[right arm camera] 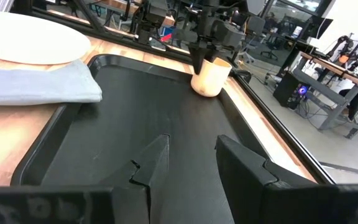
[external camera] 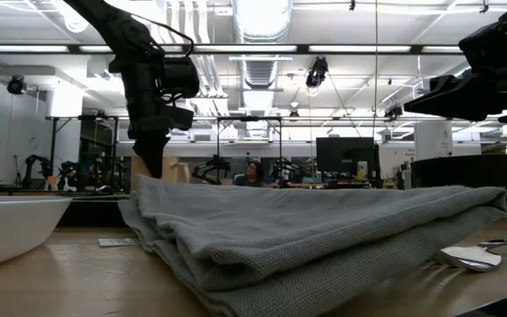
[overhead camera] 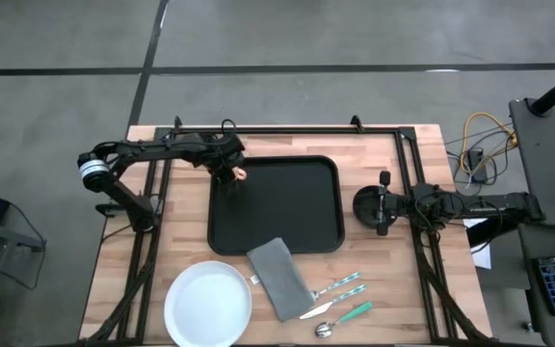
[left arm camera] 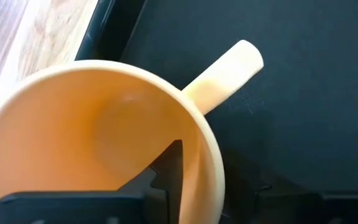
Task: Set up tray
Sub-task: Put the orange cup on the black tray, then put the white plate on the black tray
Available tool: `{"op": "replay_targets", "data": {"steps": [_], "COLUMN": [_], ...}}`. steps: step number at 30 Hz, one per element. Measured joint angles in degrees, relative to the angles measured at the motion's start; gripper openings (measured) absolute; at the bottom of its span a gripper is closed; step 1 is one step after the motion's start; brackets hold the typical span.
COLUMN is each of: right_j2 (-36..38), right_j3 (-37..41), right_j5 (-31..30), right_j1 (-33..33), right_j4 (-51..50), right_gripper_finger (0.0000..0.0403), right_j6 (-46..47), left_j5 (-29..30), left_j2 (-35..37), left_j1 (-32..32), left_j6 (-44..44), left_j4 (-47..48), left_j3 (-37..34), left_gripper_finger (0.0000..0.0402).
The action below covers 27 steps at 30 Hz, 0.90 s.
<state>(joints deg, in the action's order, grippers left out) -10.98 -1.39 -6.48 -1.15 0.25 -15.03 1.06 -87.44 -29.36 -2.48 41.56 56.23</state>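
Note:
The black tray point(overhead camera: 287, 217) lies in the middle of the table. A cream cup point(right arm camera: 211, 77) with a stub handle point(left arm camera: 225, 76) stands over the tray's far left corner. My left gripper point(overhead camera: 229, 173) comes down on it from above, opening around its rim point(left arm camera: 210, 180). The cup's foot seems to be on the tray floor, though I cannot tell for sure. My right gripper point(right arm camera: 191, 146) is open, level and empty, just off the tray's right edge point(overhead camera: 357, 204), pointing across the tray. My left gripper is letting go of the cup's rim point(left arm camera: 211, 155), on the side next to the handle. One finger point(left arm camera: 166, 168) is inside the cup and the other is outside the wall. The fingers point down from above. The cup is upright, its mouth facing up.
A white plate point(overhead camera: 208, 304) sits near the table's near left edge. A folded grey napkin point(overhead camera: 280, 278) overlaps the tray's near rim. Several pieces of cutlery point(overhead camera: 340, 299) lie right of the napkin. Most of the tray floor is bare. A black frame point(overhead camera: 287, 129) runs around the table.

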Motion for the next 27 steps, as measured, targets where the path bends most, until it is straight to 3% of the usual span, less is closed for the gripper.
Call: {"op": "replay_targets", "data": {"steps": [10, 27], "right_j2": [0.02, 0.01], "right_j3": [-0.01, 0.00], "right_j5": [-0.01, 0.00], "right_j1": [0.00, 0.00], "right_j4": [0.00, 0.00], "right_gripper_finger": [0.0123, 0.0123], "right_j6": [0.00, 0.00], "left_j5": [2.99, 2.97], "left_j2": [0.13, 7.49], "left_j1": [0.00, 0.13], "left_j6": [0.02, 0.04], "left_j4": [-0.60, -0.75], "left_j3": [0.00, 0.00], "left_gripper_finger": [0.0144, 0.0147]}}
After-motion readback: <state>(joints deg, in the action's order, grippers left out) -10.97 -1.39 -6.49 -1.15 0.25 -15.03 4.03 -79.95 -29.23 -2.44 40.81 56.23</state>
